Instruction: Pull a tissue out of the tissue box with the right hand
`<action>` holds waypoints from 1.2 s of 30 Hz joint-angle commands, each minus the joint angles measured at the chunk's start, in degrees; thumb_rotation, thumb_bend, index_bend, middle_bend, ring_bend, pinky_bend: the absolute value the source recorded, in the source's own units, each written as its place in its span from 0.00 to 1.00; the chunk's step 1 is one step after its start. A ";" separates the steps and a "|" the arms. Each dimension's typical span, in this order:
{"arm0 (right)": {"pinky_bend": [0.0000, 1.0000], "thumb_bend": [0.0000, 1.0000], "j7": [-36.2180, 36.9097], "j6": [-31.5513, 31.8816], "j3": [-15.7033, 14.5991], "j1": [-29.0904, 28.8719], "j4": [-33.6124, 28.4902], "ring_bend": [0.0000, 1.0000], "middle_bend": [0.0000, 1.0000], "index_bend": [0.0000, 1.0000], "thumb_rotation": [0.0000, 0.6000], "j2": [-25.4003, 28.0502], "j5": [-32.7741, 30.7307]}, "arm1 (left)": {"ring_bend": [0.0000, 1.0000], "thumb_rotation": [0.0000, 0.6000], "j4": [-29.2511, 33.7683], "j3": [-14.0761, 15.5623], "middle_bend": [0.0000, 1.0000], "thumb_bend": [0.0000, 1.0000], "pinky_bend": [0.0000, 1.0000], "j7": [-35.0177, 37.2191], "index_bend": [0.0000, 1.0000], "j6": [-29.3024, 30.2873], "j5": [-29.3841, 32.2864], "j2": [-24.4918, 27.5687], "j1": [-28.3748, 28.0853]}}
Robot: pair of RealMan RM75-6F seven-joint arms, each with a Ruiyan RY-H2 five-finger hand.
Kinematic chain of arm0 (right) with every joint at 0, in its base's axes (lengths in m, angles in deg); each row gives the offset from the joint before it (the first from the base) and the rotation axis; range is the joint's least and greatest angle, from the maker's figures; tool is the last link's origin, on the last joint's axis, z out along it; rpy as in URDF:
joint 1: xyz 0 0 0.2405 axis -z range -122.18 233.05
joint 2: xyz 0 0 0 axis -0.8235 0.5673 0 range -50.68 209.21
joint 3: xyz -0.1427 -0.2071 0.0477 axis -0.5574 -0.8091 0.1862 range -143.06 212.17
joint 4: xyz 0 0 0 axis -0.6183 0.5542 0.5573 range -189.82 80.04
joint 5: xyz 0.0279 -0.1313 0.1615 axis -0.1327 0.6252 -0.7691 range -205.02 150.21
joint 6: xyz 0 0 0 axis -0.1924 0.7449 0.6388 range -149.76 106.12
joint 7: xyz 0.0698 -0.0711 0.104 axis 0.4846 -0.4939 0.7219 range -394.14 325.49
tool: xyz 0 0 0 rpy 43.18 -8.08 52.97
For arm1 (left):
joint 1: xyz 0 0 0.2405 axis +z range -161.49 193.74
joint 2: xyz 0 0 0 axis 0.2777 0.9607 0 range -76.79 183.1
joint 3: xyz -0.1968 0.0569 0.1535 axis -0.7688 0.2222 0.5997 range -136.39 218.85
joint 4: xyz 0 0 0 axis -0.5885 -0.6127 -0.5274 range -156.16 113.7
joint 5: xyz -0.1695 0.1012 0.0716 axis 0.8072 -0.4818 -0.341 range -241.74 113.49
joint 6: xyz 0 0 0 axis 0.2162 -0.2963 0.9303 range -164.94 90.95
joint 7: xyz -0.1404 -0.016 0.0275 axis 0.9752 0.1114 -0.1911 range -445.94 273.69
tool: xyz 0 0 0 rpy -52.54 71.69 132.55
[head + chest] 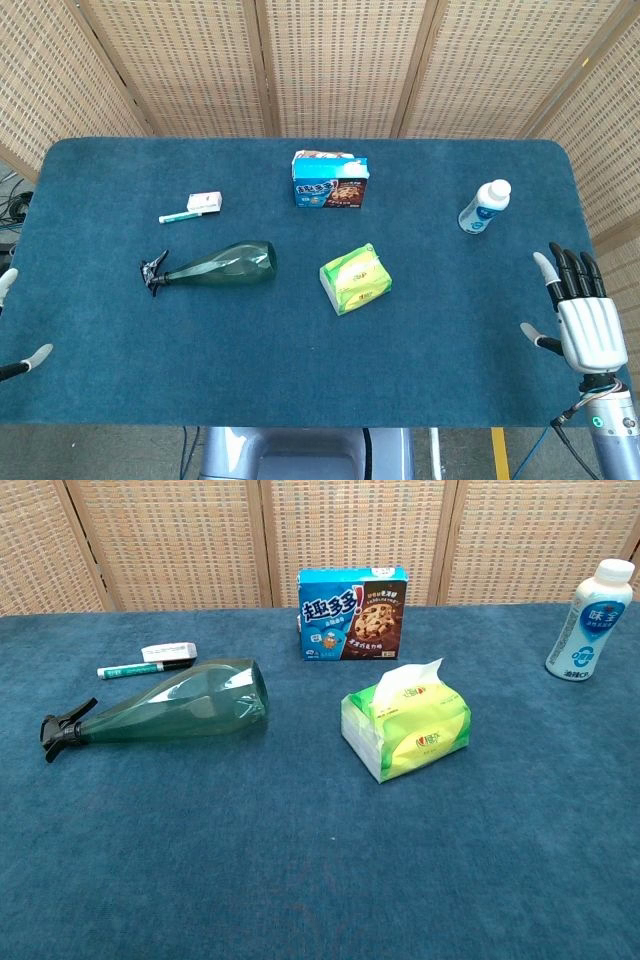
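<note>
A yellow-green soft tissue pack (355,278) (405,732) lies near the middle of the blue table, with a white tissue (410,676) sticking up from its top slot. My right hand (580,311) hovers at the table's right edge, far right of the pack, fingers spread and holding nothing. Only fingertips of my left hand (20,362) show at the far left edge, apart and empty. Neither hand shows in the chest view.
A green spray bottle (215,266) (165,712) lies on its side left of the pack. A blue cookie box (330,181) (353,614) stands behind it. A white bottle (484,207) (587,621) stands at right. A marker (183,215) and eraser (205,202) lie at back left.
</note>
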 commanded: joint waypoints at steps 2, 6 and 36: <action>0.00 0.00 -1.79 -1.43 0.42 -0.36 -1.57 0.00 0.00 0.00 1.00 0.98 -1.95 | 0.00 1.00 0.07 -0.29 0.00 0.00 0.00 0.25 0.00 -0.77 0.74 0.07 -0.34; 0.00 0.00 -3.02 0.77 0.46 0.87 -3.27 0.00 0.00 0.00 1.00 1.89 -1.88 | 0.00 1.00 0.01 -0.49 0.00 0.00 0.00 0.22 0.00 -1.67 1.40 0.14 -0.74; 0.36 0.16 -9.25 -34.97 7.00 -32.18 8.10 0.20 0.31 0.32 1.00 -10.44 -4.69 | 0.00 1.00 -0.69 -2.85 0.00 0.01 0.00 -0.23 0.00 -9.55 8.23 0.26 -4.49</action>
